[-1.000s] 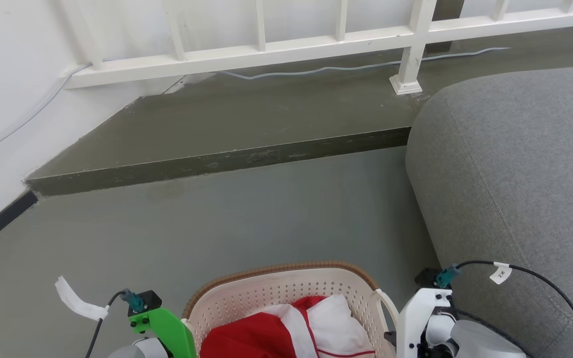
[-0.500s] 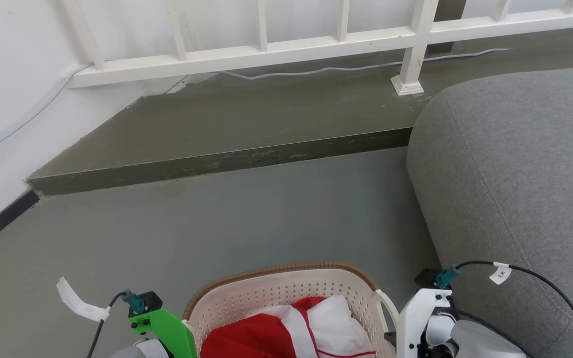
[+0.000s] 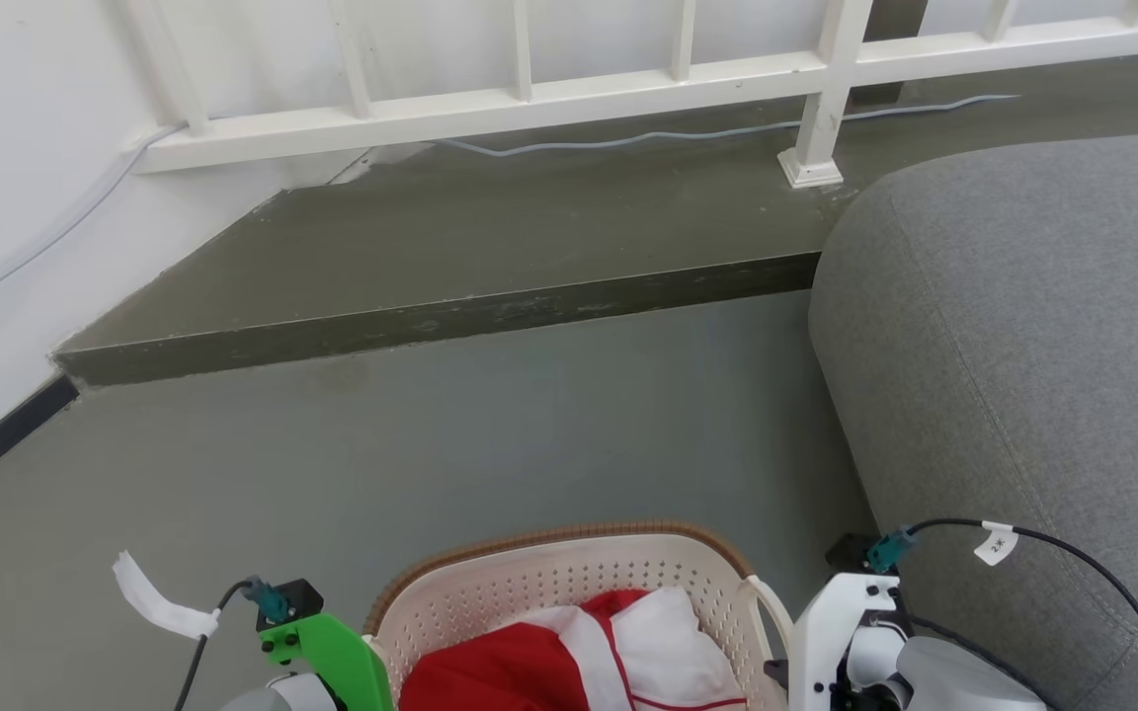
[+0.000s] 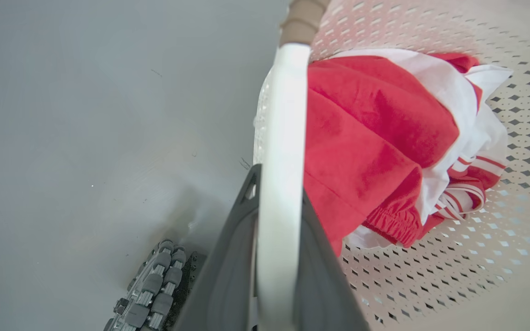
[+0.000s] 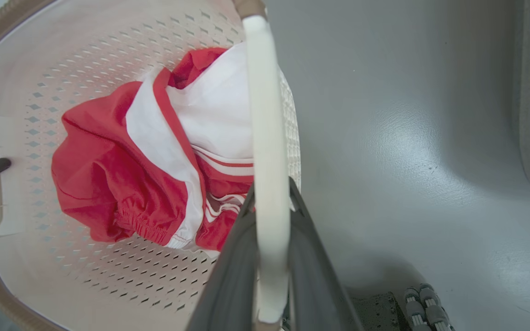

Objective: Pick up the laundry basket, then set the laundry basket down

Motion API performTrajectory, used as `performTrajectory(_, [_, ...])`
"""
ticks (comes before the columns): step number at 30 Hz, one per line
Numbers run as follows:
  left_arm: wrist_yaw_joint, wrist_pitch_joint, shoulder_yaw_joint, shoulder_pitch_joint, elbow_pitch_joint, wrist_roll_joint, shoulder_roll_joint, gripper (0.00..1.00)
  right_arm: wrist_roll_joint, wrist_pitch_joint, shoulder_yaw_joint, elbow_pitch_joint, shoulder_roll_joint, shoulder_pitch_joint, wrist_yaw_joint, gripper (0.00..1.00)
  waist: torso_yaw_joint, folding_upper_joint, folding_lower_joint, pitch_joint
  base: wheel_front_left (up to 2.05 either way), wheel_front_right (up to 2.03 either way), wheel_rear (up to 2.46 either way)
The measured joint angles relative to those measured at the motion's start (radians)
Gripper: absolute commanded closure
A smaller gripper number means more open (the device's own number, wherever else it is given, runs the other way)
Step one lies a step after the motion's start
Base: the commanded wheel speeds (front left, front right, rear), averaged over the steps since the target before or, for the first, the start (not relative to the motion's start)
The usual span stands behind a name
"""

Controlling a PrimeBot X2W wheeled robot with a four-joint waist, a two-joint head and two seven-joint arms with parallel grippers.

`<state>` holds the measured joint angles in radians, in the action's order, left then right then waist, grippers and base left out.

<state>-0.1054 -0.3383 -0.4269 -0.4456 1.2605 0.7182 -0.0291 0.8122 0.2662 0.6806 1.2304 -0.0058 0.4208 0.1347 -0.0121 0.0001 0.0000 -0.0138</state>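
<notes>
Because the laundry basket (image 3: 549, 583) is held by its two side loops alone, the step in hand, as I judge it, wants both arms level and moving together, straight down to the floor (image 3: 529, 425) and clear of the grey sofa (image 3: 1023, 346) on the right, with no release until the base lies flat. The left pincer (image 4: 278, 193) is closed on the left loop handle (image 4: 281, 115), one finger on each side of the white bar; the right pincer (image 5: 272, 193) clamps the right loop handle (image 5: 265, 115) likewise. The basket sits between them, close before the robot, with a red and white garment (image 4: 366, 138) inside; whether its base touches the floor I cannot tell.
</notes>
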Motion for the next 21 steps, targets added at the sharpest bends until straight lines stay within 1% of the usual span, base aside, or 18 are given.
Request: performTrajectory(21, [0.009, 0.006, -0.023, 0.001, -0.018, 0.016, 0.003, 1.0, 0.018, -0.002, 0.005, 0.002, -0.002, 0.0, 0.0, 1.0, -0.002, 0.0, 0.0, 0.011, 0.0, 0.0, 0.0])
